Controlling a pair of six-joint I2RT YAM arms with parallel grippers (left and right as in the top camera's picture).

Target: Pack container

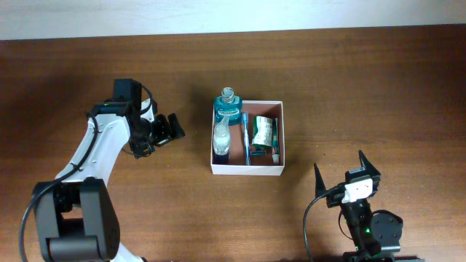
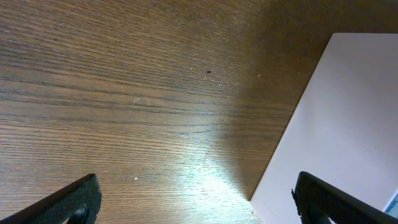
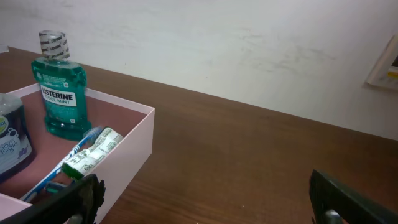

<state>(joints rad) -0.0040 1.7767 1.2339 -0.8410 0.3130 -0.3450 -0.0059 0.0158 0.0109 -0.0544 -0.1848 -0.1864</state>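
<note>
On the left of the overhead view, your left end effector (image 1: 173, 129) hovers over the wooden tabletop (image 1: 364, 73), well apart from the container (image 1: 247, 169) and pointing mostly downward. Its wrist view shows the two fingers (image 2: 74, 199) spread to the lower corners of the frame with only bare wood between them, so it is wide open and holds nothing; the container's white outer wall (image 2: 336, 124) fills the right side of that view. The container sits at the centre of the frame, its reddish-brown inside showing. Along its left wall a green Listerine bottle (image 1: 227, 109) stands upright in the upper corner, with a second bottle (image 1: 221, 142) just below it. A blue toothbrush (image 1: 246, 138) lies down the middle, and a green-and-white packet (image 1: 266, 135) lies beside it on the right. At the lower right, your right end effector (image 1: 338, 161) rests apart from the container, fingers (image 3: 348, 199) splayed wide and empty.
</note>
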